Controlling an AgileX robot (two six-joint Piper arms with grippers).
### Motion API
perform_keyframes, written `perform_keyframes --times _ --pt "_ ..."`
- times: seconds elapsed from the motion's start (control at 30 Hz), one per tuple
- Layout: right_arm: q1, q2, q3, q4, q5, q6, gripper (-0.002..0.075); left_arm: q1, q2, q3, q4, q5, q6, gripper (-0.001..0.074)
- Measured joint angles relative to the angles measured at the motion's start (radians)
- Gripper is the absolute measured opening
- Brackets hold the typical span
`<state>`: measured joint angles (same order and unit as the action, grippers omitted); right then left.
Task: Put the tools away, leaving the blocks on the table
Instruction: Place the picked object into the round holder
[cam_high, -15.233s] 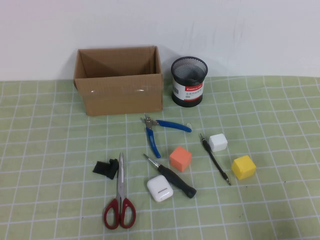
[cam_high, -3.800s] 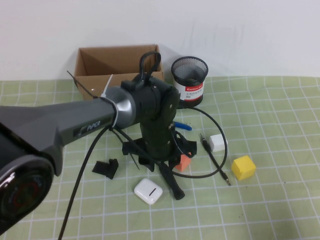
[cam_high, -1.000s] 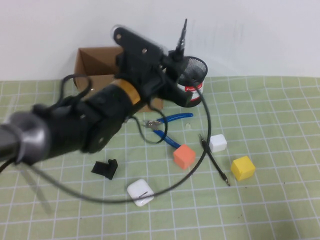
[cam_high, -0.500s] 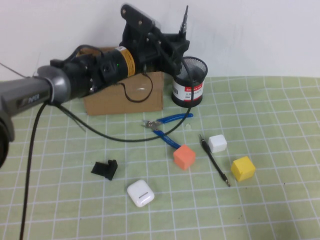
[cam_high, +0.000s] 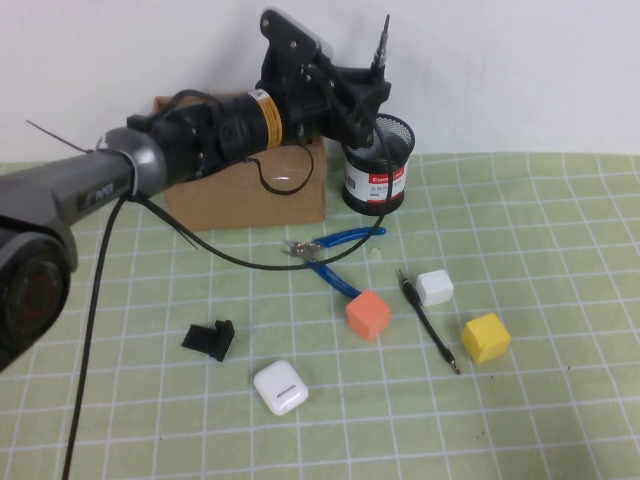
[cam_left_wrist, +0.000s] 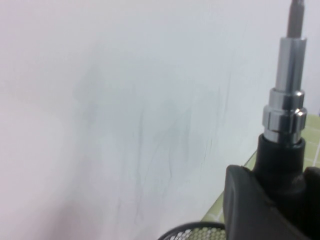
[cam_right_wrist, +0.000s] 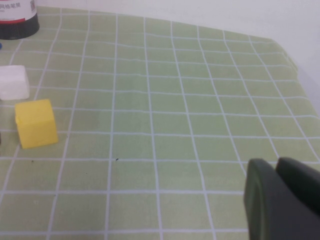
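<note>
Left gripper (cam_high: 368, 98) shifted right over mesh cup (cam_high: 376, 163); jaws pinching thick screwdriver (cam_high: 379, 42), tip up; right gripper (cam_right_wrist: 282, 197) unclear

Legible text on the mesh cup's label.

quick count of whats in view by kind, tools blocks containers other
tools: 3 (screwdriver in left gripper above cup, pliers, thin screwdriver)
blocks: 3 (orange, white, yellow)
containers: 2 (box, cup)
other: 2 (earbud case, bracket)
total: 10
right gripper: well above mat
</note>
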<state>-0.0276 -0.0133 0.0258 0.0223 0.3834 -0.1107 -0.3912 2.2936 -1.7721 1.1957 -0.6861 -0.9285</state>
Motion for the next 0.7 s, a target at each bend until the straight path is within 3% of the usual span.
perform_keyframes --times 0.7 --pt "0.0 0.0 0.0 0.0 0.0 0.0 -0.0008 0.004 0.052 -0.004 -0.044 -0.026 0.107 0.0178"
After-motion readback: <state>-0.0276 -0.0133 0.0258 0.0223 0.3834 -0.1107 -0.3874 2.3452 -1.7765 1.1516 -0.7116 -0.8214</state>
